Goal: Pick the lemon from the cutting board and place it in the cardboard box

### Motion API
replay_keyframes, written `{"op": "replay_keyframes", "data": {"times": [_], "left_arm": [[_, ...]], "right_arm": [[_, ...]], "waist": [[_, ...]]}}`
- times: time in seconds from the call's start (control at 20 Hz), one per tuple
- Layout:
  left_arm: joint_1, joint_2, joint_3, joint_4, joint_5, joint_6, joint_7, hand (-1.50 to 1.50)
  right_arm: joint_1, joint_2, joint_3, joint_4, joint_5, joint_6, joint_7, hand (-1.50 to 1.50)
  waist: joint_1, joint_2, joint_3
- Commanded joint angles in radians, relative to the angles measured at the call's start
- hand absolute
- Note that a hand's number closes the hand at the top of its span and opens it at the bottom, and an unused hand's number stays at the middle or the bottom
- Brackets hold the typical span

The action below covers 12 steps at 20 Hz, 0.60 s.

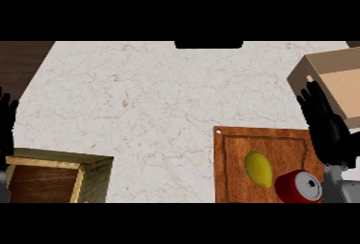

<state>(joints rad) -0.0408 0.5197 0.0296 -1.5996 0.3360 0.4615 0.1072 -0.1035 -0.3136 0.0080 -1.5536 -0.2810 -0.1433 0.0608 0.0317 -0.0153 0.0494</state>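
Lemon: lying on the cutting board, untouched, beside a red can at its 4 o'clock. Cardboard box: at 2 o'clock. My right hand: fingers straight, spread, above the board's edge. My left hand: resting at 9 o'clock, fingers up. Wooden crate: on the worktop at 8 o'clock.

The bench has a pale, marbled top with fine brownish veining. Its top left corner is cut at an angle, and dark wood-toned flooring shows beyond that cut.

A wooden crate sits at the lower left of the bench. It has light-coloured rims, olive-toned outer walls and a dark brown interior. Its lower part runs out of view.

A red can lies at the lower right of the bench. Its silver end faces upward.

A dark, flat object is located at the middle of the far edge of the bench; its type cannot be determined.
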Motion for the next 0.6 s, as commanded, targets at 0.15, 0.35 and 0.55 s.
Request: {"op": "replay_keyframes", "data": {"times": [0.15,0.35,0.55], "left_arm": [[-0.063,0.101,-0.142,-0.084,-0.088,-0.172,-0.066,0.0],[-0.061,0.114,-0.259,-0.108,-0.106,-0.298,-0.125,0.0],[-0.13,0.092,-0.29,-0.037,-0.116,-0.356,-0.155,0.0]], "right_arm": [[-0.1,-0.158,-0.063,-0.198,-0.018,0.109,-0.019,-1.5],[-0.065,-0.388,-0.06,-0.219,0.158,0.199,-0.025,-1.5],[-0.015,-0.431,-0.138,-0.221,0.125,0.299,-0.181,-1.5]], "waist": [[-0.091,0.001,-0.05],[-0.124,0.01,-0.054],[-0.072,0.018,-0.049]]}}
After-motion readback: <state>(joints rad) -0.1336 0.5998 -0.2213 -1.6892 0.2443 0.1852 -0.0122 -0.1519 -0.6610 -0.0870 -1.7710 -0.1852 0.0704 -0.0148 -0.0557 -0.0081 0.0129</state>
